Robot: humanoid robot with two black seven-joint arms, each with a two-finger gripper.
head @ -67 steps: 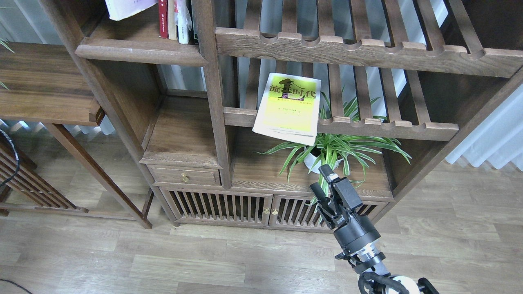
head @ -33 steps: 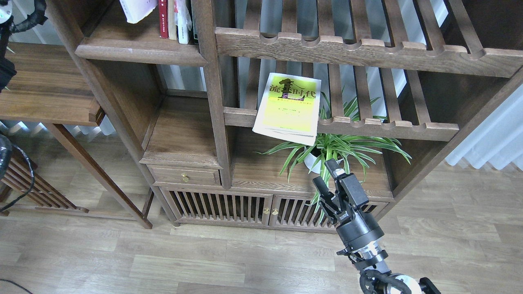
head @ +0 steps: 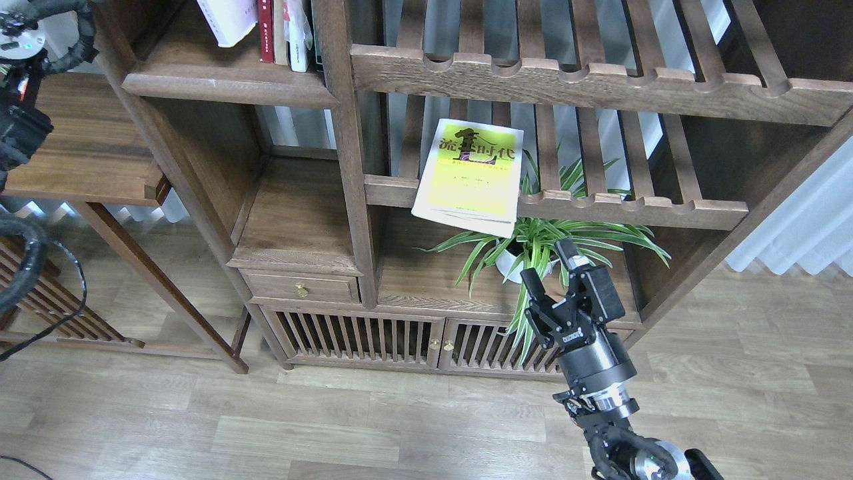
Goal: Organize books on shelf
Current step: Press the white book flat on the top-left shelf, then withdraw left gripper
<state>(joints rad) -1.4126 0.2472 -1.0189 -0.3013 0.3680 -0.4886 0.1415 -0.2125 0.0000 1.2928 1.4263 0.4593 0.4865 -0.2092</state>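
The yellow-green book (head: 470,177) lies face up on the lower slatted rack, its near edge hanging over the front rail. My right gripper (head: 550,265) is open and empty, below and right of that book, in front of the plant. The dark red book (head: 266,30) stands upright on the solid brown shelf (head: 226,83) at the upper left. The white-lavender book (head: 228,20) leans tilted beside it, its top cut off by the frame. Part of my left arm (head: 26,47) shows at the top left; its gripper is out of view.
A potted spider plant (head: 533,243) stands on the cabinet top under the rack. An upper slatted rack (head: 566,80) runs above. A drawer (head: 301,288) and slatted doors (head: 360,340) are below. A wooden side table (head: 80,147) stands at the left.
My right gripper has risen, moved right and spread its fingers wider. My left arm has come into view at the top left. The white-lavender book has shifted right towards the red book.
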